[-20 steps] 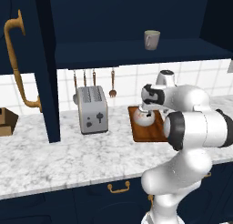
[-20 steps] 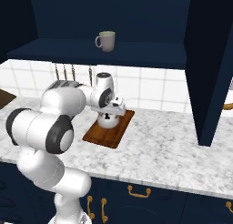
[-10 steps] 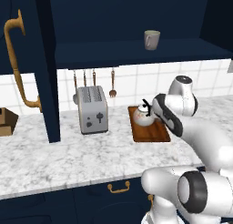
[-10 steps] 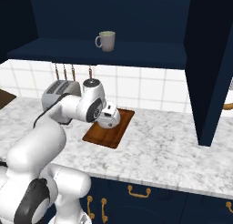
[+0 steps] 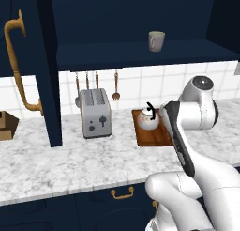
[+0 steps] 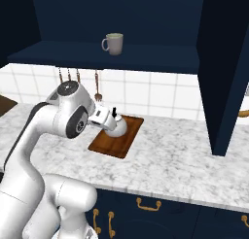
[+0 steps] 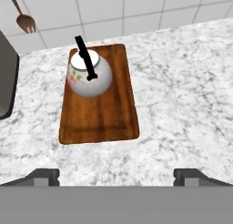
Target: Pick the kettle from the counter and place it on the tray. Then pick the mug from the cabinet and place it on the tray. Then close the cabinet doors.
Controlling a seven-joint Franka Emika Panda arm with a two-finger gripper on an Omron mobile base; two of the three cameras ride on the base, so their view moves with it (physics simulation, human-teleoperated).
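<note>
White-grey marbled stone counter (image 5: 70,164) runs below a white tiled wall, and on it lies the flat brown wooden tray (image 7: 109,114) with a raised rim. On the tray's far end, toward the tiles, stands the small round white kettle (image 7: 89,75) with pinkish floral marks and a black arched handle. The two-finger gripper (image 7: 116,175) hangs above the counter off the tray's near edge, its dark fingertips (image 7: 43,175) spread wide and holding nothing; the kettle sits well ahead of them and apart. Beside the tray on the counter stands a silver toaster (image 5: 95,112). Above the tray, a small grey-beige mug (image 6: 113,43) rests on the shelf of the dark navy cabinet (image 6: 121,58), whose navy door (image 5: 28,70) with a curved brass handle stands open.
</note>
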